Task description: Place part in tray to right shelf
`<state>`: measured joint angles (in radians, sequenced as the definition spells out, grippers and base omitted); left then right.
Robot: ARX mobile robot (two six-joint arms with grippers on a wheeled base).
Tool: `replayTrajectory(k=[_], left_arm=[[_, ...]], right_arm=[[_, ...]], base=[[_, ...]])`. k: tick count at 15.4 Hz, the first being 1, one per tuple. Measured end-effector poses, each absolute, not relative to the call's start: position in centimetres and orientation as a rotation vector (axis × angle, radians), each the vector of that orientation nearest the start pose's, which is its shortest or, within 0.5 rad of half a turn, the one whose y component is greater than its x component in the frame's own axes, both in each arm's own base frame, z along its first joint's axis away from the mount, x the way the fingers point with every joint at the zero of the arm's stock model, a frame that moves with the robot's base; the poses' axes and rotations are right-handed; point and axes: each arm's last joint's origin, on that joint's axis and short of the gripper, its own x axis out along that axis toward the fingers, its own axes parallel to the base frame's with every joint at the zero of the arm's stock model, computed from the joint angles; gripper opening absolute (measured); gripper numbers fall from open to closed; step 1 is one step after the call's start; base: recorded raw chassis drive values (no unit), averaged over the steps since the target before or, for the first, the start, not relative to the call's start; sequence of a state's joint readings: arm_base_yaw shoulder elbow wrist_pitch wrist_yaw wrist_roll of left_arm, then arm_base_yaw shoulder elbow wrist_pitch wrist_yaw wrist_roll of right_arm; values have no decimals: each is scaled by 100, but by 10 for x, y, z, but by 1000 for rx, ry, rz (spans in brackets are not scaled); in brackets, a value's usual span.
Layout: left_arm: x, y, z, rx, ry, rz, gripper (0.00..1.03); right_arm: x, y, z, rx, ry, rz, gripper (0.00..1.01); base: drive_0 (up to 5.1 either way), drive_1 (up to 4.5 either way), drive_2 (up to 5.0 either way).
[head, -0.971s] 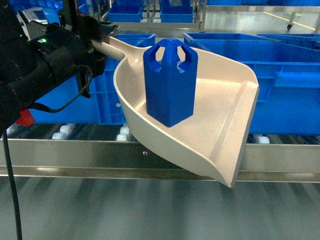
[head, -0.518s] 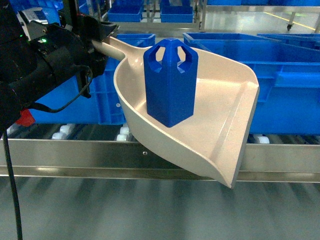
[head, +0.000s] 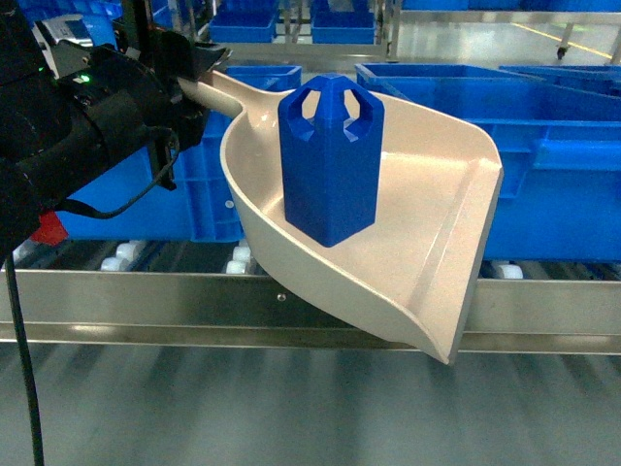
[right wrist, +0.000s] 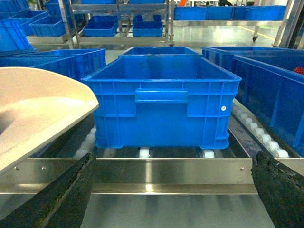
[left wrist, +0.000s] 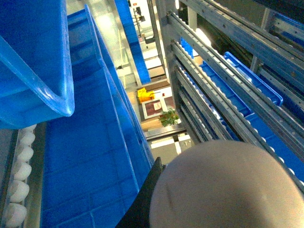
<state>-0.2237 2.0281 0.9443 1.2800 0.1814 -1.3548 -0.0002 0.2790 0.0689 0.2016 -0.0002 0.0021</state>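
Observation:
The part, a small bright blue faceted block with arched openings at its top, stands upright inside the pale beige tray. My left gripper is shut on the tray's handle at the upper left and holds the tray tilted above the shelf's steel front rail. In the left wrist view the tray's rounded back fills the lower right, with one black finger against it. My right gripper is open with nothing between its fingers, and the tray's side shows at its left.
Large blue crates sit on the roller shelf behind the tray; one crate faces my right gripper. A steel rail runs along the shelf's front. More racks with blue crates stand far behind.

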Motion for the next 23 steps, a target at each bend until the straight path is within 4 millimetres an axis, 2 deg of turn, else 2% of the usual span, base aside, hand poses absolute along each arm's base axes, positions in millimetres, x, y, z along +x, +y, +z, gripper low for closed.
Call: replayTrajectory(k=[23], left_arm=[[388, -94, 171, -1335, 107, -474, 12]], right_arm=[[115, 0, 183, 2, 9, 0, 98]], base=[[0, 0, 0]])
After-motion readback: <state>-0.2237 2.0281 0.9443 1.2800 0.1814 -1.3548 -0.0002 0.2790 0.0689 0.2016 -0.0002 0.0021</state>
